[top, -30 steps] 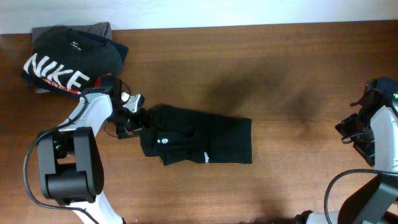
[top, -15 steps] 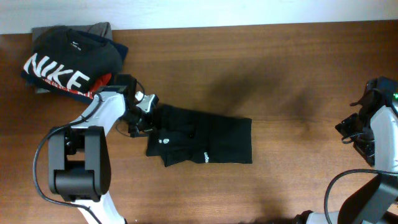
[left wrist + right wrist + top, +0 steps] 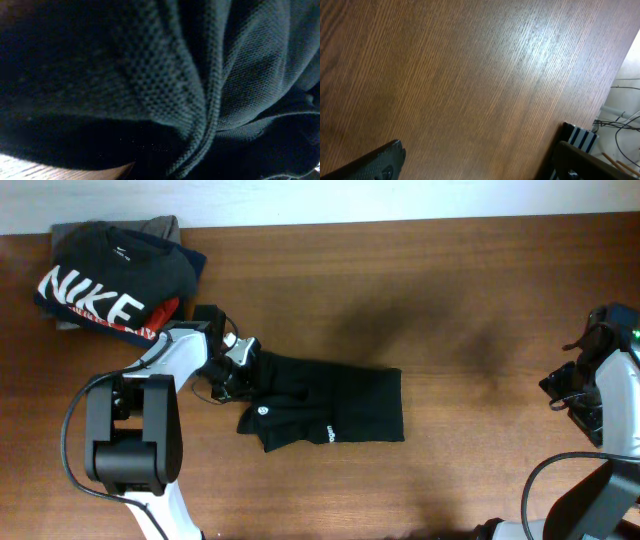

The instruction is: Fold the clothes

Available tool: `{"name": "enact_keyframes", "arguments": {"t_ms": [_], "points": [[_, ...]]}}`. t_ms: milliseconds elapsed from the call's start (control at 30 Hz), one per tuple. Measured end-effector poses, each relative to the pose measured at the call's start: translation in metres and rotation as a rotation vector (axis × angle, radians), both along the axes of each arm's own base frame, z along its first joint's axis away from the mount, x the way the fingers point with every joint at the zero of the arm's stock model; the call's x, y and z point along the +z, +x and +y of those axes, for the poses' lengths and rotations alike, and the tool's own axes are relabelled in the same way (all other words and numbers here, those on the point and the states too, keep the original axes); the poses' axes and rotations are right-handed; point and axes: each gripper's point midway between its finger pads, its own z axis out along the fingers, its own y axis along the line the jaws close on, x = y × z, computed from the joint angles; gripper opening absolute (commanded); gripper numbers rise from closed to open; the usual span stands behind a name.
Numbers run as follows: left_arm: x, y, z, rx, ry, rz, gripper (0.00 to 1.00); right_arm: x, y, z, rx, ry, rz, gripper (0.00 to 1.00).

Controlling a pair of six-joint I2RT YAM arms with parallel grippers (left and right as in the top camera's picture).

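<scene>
While my left pincer pinches the bunched left edge of the clothes, lying left of centre on the table, my right pincer hangs spread, well apart. I judge the fold's grasp made; next, lift this edge and carry it rightward without dragging the garment.

Top-down view of a brown wood table. Black top lies crumpled centre-left, w/ small round white neck tag near its left end & tiny white logo by its lower edge. Left gripper sits at the top's upper-left edge, fabric bunched there; looks pinched on the cloth, tho jaws are hard to make out. Far-left corner: garment pile, black NIKE T-shirt uppermost. Right arm at right edge, well apart.
</scene>
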Motion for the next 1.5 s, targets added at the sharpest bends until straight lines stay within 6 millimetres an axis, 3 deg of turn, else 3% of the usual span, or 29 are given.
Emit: {"name": "enact_keyframes", "arguments": {"t_ms": [167,367,567,700,900,1200,1500], "points": [[0.001,-0.013,0.012,0.028,0.096,0.084,0.0,0.0,0.0,0.0,0.0,0.0,0.0,0.99],[0.01,-0.013,0.047,0.103,0.241,0.128,0.0,0.0,0.0,0.0,0.0,0.0,0.0,0.99],[0.053,-0.005,0.092,0.225,0.366,0.088,0.0,0.0,0.0,0.0,0.0,0.0,0.0,0.98],[0.091,-0.003,0.1,0.26,0.395,0.027,0.0,0.0,0.0,0.0,0.0,0.0,0.0,0.99],[0.12,-0.008,0.08,0.242,0.408,-0.038,0.0,0.0,0.0,0.0,0.0,0.0,0.0,0.99],[0.12,-0.017,0.032,0.164,0.463,-0.058,0.0,0.0,0.0,0.0,0.0,0.0,0.0,0.99],[0.132,-0.013,-0.013,0.107,0.477,-0.156,0.0,0.0,0.0,0.0,0.0,0.0,0.0,0.99]]}}
